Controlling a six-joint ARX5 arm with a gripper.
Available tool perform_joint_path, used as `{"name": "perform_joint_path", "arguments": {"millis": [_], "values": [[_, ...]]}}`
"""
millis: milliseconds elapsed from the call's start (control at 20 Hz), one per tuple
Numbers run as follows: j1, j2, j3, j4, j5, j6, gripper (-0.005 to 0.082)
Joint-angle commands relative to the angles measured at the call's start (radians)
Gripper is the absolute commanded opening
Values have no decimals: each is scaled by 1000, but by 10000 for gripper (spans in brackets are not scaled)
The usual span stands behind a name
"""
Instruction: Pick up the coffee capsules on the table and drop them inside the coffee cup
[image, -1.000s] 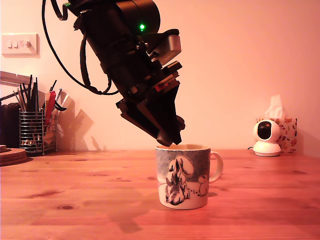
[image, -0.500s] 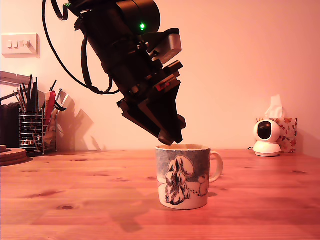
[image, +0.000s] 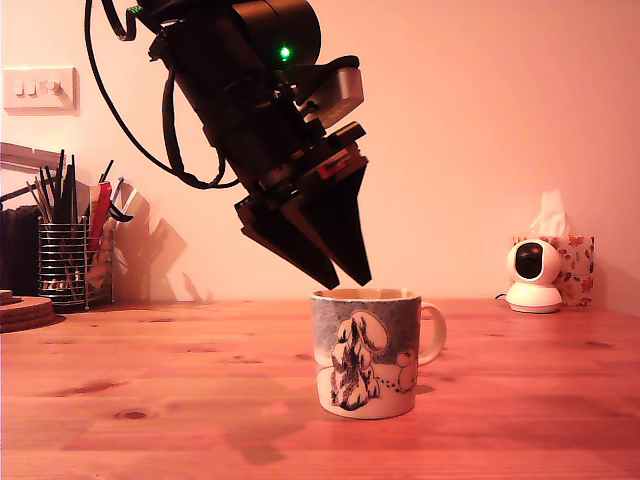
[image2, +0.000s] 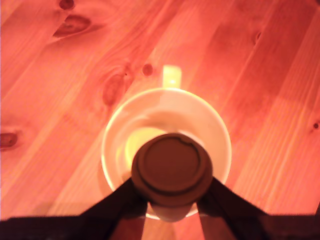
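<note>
Exterior view, centre of frame: the black robot gripper hung tilted, its two pointed fingers slanting down toward the exterior view's right, tips just above the rim of the wide white ceramic mug with a grey-blue band and a black-and-white snowy tree drawing. The fingers stood spread apart. The mug sat upright on the reddish-brown wooden tabletop, lower centre of frame, handle on the exterior view's right.

Wrist view: the small dark brown capsule with a wide flat rim showed as a round disc in the lower centre of the frame, directly over the mug's pale open mouth. The dark fingers flanked it on either side. Whether they touched the capsule could not be told. The capsule could not be made out in the exterior view.

Exterior background: a wire mesh pen holder full of pens at the left edge; a small white round camera and a patterned tissue box at the right edge.
</note>
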Motion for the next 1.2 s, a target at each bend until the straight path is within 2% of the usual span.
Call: {"name": "perform_joint_path", "arguments": {"millis": [0,450,550,600,800,1150], "values": [[2,15,3,5,1,8,478],[2,15,3,-4,1,9,477],[2,15,3,-10,1,8,416],[2,14,3,-16,1,8,355],[2,7,4,-59,1,8,-3],[16,-77,4,-90,1,7,-22]]}}
